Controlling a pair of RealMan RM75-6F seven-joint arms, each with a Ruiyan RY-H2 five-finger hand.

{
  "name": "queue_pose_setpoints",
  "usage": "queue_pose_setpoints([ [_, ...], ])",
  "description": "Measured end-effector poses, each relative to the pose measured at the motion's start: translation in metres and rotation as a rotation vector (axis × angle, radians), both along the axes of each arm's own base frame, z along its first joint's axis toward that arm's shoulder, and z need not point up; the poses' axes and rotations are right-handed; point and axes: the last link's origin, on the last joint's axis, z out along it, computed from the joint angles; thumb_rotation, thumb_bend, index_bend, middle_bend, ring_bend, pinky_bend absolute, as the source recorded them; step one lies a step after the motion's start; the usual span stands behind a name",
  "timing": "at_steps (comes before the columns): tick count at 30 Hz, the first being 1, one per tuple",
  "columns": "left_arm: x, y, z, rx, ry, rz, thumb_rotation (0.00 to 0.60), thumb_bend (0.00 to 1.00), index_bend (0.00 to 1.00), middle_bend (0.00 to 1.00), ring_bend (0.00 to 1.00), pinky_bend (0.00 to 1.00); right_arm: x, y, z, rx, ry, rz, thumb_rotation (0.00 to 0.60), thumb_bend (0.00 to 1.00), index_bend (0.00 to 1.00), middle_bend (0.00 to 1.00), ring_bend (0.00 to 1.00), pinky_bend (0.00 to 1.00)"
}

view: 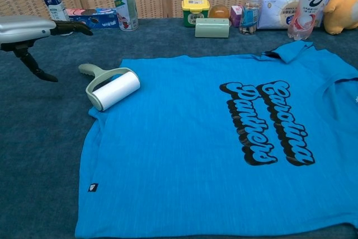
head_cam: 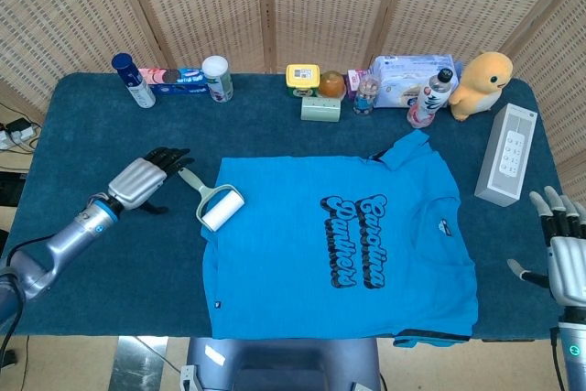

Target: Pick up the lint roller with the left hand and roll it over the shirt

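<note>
The lint roller (head_cam: 216, 200) (view: 111, 88), pale green handle and white roll, lies on the blue carpeted table with its roll on a hem corner of the blue shirt (head_cam: 339, 244) (view: 224, 144). The shirt is spread flat, black lettering on its chest. My left hand (head_cam: 142, 179) (view: 28, 29) hovers open just left of the roller's handle, fingers stretched toward it, holding nothing. Past the shirt at the table's near right edge, my right hand (head_cam: 565, 258) is open and holds nothing.
Along the back edge stand a blue spray can (head_cam: 134, 81), a toothpaste box (head_cam: 172, 81), a white canister (head_cam: 217, 78), small jars, a wipes pack (head_cam: 407, 80), a bottle (head_cam: 430, 98) and an orange plush toy (head_cam: 483, 82). A white box (head_cam: 509, 155) lies right of the shirt.
</note>
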Motion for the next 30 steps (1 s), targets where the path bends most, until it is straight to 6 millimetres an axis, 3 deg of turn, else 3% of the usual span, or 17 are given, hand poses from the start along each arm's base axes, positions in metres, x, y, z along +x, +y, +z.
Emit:
queue_pose_setpoints([
  [11, 0.011, 0.023, -0.031, -0.079, 0.092, -0.012, 0.600, 0.21, 0.00, 0.08, 0.01, 0.14, -0.002, -0.001, 0.003, -0.022, 0.004, -0.014, 0.600, 0.00, 0.06, 0.00, 0.00, 0.00],
  [14, 0.016, 0.026, -0.038, -0.093, 0.107, -0.027, 0.600, 0.21, 0.01, 0.15, 0.04, 0.14, -0.001, 0.000, 0.004, -0.029, 0.002, -0.012, 0.600, 0.00, 0.06, 0.00, 0.00, 0.00],
  [19, 0.020, 0.028, -0.045, -0.106, 0.123, -0.039, 0.600, 0.21, 0.12, 0.30, 0.11, 0.25, 0.001, 0.002, 0.007, -0.043, -0.003, -0.002, 0.600, 0.00, 0.06, 0.00, 0.00, 0.00],
  [24, 0.020, 0.026, -0.051, -0.113, 0.129, -0.034, 0.600, 0.21, 0.20, 0.39, 0.16, 0.27, 0.005, 0.007, 0.010, -0.058, -0.008, 0.009, 0.600, 0.00, 0.06, 0.00, 0.00, 0.00],
  [30, 0.021, 0.026, -0.054, -0.084, 0.136, -0.042, 0.600, 0.21, 0.32, 0.60, 0.30, 0.30, 0.015, 0.014, 0.011, -0.064, -0.015, 0.043, 0.600, 0.00, 0.06, 0.00, 0.00, 0.00],
])
